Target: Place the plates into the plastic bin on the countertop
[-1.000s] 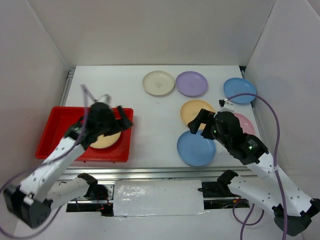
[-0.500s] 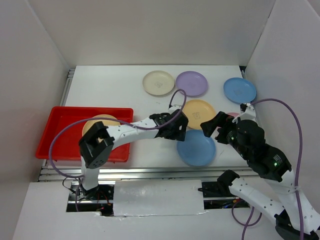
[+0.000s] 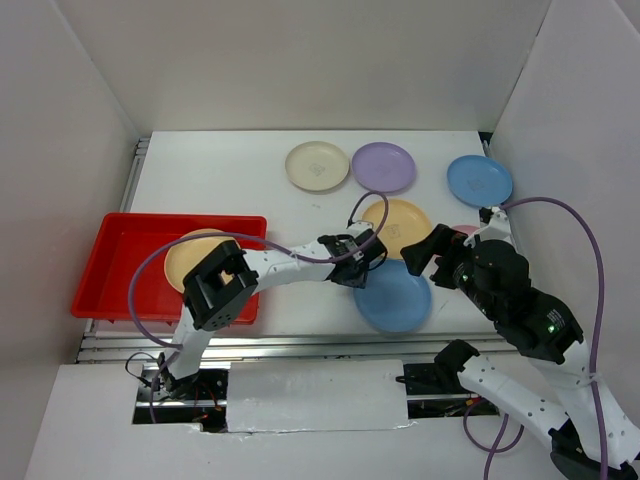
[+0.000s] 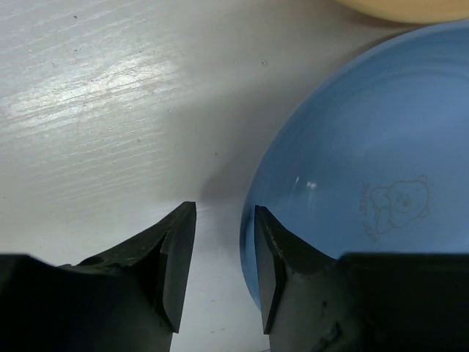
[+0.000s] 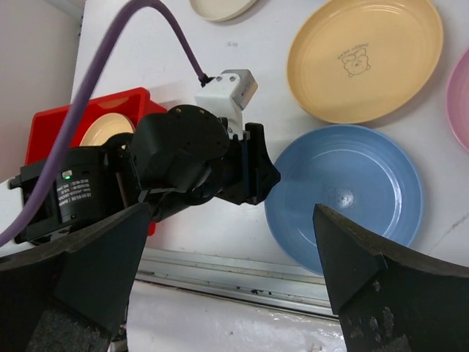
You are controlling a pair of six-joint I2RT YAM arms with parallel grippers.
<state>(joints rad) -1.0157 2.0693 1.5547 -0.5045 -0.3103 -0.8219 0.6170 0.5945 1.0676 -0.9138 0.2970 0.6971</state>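
A blue plate [image 3: 398,300] lies on the countertop [image 3: 230,180] near its front edge. My left gripper [image 3: 364,264] reaches across to its left rim. In the left wrist view the jaws [image 4: 223,257] are half closed astride that rim: one finger over the blue plate [image 4: 366,169], the other outside with a strip of table showing. My right gripper [image 3: 432,250] hovers wide open above the plate's right side [image 5: 352,198]. The red plastic bin [image 3: 120,245] at the left holds a yellow-orange plate [image 3: 190,258].
Cream [image 3: 317,165], purple [image 3: 383,167] and blue [image 3: 479,180] plates lie along the back. A yellow-orange plate [image 3: 400,222] sits just behind the near blue one. A pink plate [image 3: 470,231] is mostly hidden under my right arm. White walls close in the sides.
My left arm swung from the bin across to the near blue plate, and its jaws narrowed around the rim. The right arm pulled back early and has since stayed still.
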